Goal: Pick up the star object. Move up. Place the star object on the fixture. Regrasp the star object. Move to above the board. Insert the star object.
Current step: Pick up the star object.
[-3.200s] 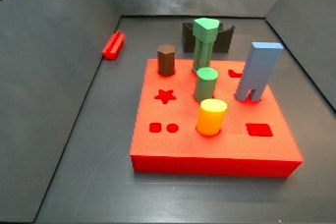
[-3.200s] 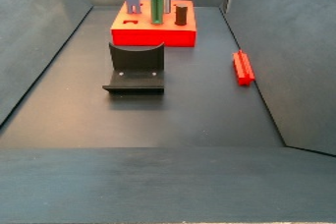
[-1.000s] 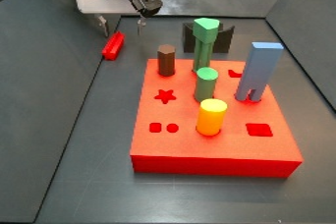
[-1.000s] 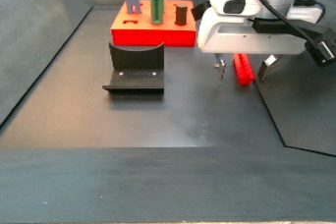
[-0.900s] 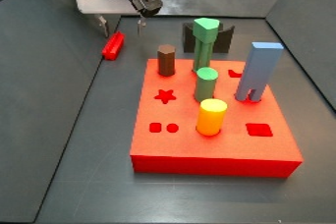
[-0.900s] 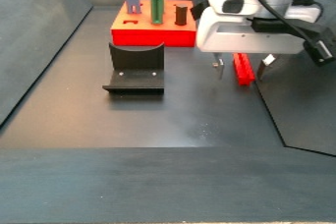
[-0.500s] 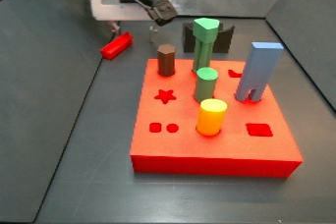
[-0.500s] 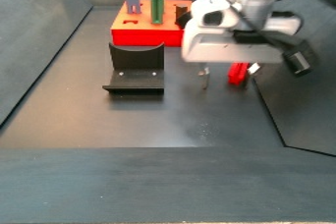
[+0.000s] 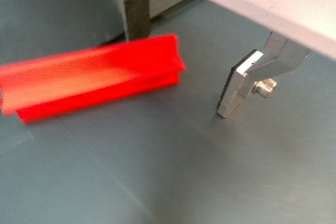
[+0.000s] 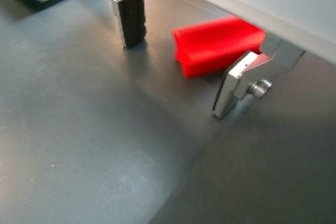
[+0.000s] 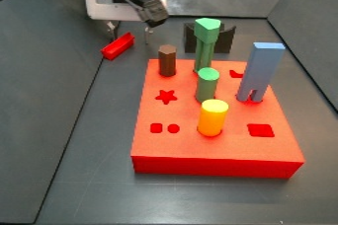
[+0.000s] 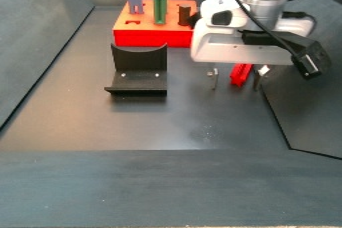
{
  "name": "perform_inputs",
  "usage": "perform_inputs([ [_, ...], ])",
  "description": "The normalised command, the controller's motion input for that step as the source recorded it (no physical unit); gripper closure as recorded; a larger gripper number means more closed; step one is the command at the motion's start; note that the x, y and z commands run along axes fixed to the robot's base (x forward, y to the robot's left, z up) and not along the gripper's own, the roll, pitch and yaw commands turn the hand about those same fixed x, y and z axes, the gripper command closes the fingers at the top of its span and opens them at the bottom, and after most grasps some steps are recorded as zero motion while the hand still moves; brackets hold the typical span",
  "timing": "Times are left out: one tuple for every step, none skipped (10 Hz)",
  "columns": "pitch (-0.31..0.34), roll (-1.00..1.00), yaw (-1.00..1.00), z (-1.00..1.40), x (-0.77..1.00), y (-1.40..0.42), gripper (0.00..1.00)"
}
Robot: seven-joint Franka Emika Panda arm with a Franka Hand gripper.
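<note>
One board (image 11: 211,120) carries five upright pegs. One fixture (image 12: 138,69) sits at the board's 6 o'clock in a side view. One star object (image 10: 217,44) lies on the floor, unheld, between the fingers (image 10: 130,19) of the wide-open pincer (image 10: 184,56). It looks rigid, light and ridged; grip mid-length.

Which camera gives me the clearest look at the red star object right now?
A wrist view shows the star object best: nearly its full length, lying on the floor beside the open end effector, not gripped. The other wrist view shows only one end. A side view shows it small; in the other it is partly hidden.
</note>
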Motion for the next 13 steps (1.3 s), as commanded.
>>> perform_inputs([
  [-0.090,-0.07,-0.90,-0.22,-0.13,0.00,0.00],
  [-0.084,-0.06,-0.73,-0.21,-0.12,-0.25,0.00],
  [-0.027,0.00,-0.59,-0.11,0.00,-0.58,0.00],
  [0.000,0.00,-0.35,-0.01,-0.14,-0.73,0.00],
  [0.000,0.03,0.00,-0.01,-0.32,-0.67,0.00],
  [0.000,0.01,0.00,0.00,0.00,0.00,0.00],
  [0.000,0.01,0.00,0.00,0.00,0.00,0.00],
  [0.000,0.00,0.00,0.00,0.00,0.00,0.00],
  [0.000,0.00,0.00,0.00,0.00,0.00,1.00],
  [0.000,0.00,0.00,0.00,0.00,0.00,1.00],
  [0.000,0.00,0.00,0.00,0.00,0.00,1.00],
  [0.000,0.00,0.00,0.00,0.00,0.00,1.00],
  [0.000,0.00,0.00,0.00,0.00,0.00,1.00],
])
